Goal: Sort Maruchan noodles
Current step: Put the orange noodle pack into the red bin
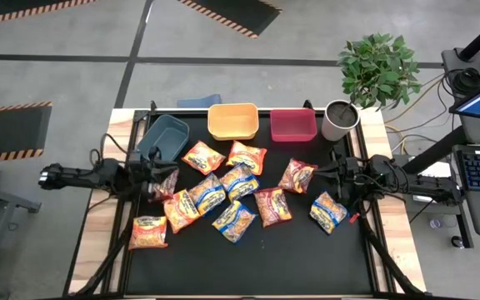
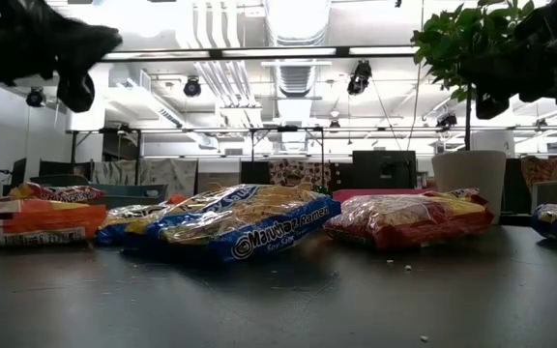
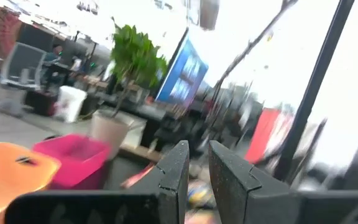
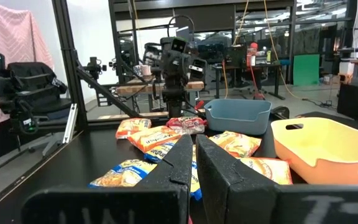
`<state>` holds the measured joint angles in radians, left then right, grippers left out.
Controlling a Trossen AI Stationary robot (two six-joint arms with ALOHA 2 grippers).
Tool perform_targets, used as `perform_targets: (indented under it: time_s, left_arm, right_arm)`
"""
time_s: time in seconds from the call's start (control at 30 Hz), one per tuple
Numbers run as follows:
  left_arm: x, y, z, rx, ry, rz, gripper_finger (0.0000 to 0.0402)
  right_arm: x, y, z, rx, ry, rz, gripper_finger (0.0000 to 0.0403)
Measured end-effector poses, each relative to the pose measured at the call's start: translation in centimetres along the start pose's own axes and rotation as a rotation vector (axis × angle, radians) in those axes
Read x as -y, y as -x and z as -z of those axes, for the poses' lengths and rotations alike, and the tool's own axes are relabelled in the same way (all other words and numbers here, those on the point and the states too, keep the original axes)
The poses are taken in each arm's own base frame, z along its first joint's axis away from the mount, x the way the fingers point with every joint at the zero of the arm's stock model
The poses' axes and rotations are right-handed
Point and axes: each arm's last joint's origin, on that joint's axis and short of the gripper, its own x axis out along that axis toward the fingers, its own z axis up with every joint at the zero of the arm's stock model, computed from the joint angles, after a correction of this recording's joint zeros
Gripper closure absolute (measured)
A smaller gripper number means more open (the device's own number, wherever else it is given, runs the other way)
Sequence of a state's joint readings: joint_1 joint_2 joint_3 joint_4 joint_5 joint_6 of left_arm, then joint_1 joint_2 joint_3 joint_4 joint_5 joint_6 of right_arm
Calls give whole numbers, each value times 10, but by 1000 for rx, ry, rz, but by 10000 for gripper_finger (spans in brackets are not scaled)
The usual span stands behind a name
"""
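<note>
Several Maruchan noodle packets [image 1: 239,182] lie flat and scattered over the middle of the black table top [image 1: 307,258], some overlapping; the low view shows a blue-trimmed one [image 2: 249,227] up front. My left gripper [image 1: 158,177] hovers at the table's left side above a reddish packet [image 1: 167,185], its fingers [image 3: 197,163] a narrow gap apart with nothing between them. My right gripper [image 1: 329,177] hovers at the right side, near a packet [image 1: 297,175], its fingers [image 4: 194,149] shut and empty. Both point roughly level toward the table's middle.
Three bins stand in a row along the far edge: blue [image 1: 163,137], yellow [image 1: 232,122], red [image 1: 293,125]. A white pot [image 1: 338,119] with a green plant stands at the far right corner. Dark frame rails run along the table's left and right sides.
</note>
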<state>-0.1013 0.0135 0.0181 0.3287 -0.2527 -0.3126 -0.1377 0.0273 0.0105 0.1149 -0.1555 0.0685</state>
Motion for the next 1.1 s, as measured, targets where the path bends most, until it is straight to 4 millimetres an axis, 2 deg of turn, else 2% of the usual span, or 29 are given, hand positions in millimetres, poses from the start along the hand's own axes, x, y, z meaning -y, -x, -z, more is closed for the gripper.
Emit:
perform_targets:
  time_s: [0.13,0.33,0.53,0.7,0.9,1.1]
  left_arm:
    - [2,0,-8,78,31,26,357]
    - [3,1,-10,103,10,21,357]
    - [4,0,-13,138,21,32,357]
    - [8,0,-26,276,68,76,357]
    - [11,-4,-33,361,10,87,357]
    - [13,-16,-29,338,21,84,357]
  right_arm:
    - [0,0,-7,72,-1,-1,390]
    - [1,3,-23,248,-86,74,390]
    - [2,2,-24,261,-148,82,390]
    - [6,-2,-22,242,-191,205,390]
    - [7,-15,-39,184,-179,218,390]
    - [14,-52,-49,5,-166,301,390]
